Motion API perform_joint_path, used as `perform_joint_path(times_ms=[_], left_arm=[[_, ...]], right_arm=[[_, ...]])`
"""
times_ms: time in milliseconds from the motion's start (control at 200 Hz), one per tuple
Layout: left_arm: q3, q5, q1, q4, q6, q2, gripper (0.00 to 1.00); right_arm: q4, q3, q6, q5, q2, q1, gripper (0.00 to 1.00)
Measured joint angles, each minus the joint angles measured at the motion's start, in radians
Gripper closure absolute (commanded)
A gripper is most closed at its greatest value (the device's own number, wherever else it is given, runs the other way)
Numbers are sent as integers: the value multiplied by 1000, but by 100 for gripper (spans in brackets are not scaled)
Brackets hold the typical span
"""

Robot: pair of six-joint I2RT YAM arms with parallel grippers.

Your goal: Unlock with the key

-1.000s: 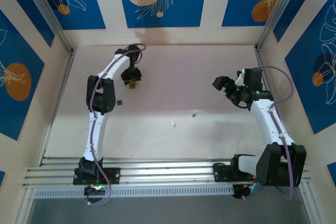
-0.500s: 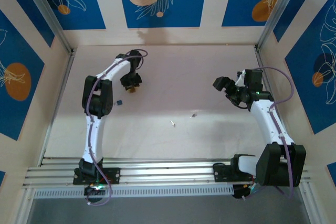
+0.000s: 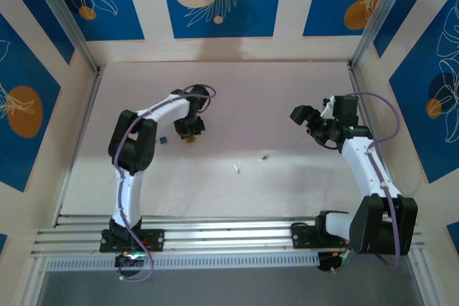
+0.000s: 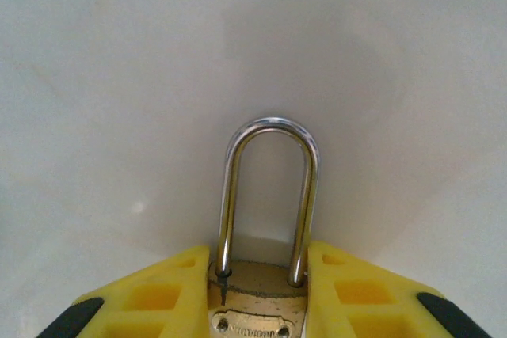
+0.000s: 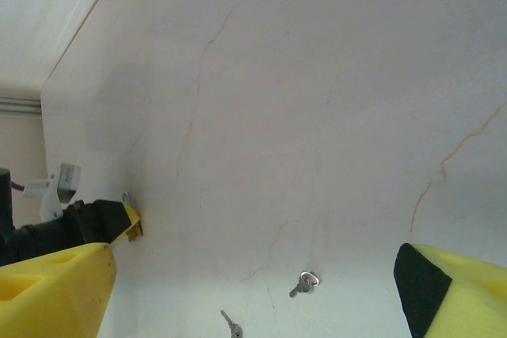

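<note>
We see the left gripper (image 4: pixel 257 275) clenched on the brass body of the padlock (image 4: pixel 257 310), a yellow finger pressed to each side and both legs of the steel shackle seated, held left of the middle of the bench (image 3: pixel 251 91). The right gripper (image 3: pixel 305 116) hangs near the right edge, jaws spread wide with nothing between them. One key (image 3: pixel 235 168) and a second key (image 3: pixel 265 156) lie apart between the arms, toward the near edge.

Overhead looking down on table (image 3: pixel 287 105), left wrist tight on padlock (image 4: pixel 257 302) (right wrist farther, sharing overhead's keys (image 5: pixel 305 281))
</note>
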Motion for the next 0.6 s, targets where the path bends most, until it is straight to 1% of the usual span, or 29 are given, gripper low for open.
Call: perform_joint_path(times_ms=[145,310,340,390,555,600], left_arm=[[-108,11,-82,36,-72,-69,70],[-192,58,-166,66,-160,-123,68],[-198,65,-180,68,-176,-127,66],[-202,78,-195,70,-193,-129,65],[-205,86,-201,76,-232,-129,51],[-206,93,-201,84,-238,-129,51]], right_arm=[[-4,-24,2,2,-4,30,9],[-13,-37,-1,39,-13,119,9],[-14,-38,-2,45,-13,135,9],[-16,-43,-2,53,-13,156,9],[-37,-50,-1,81,-13,192,9],[-43,-50,-2,90,-13,197,9]])
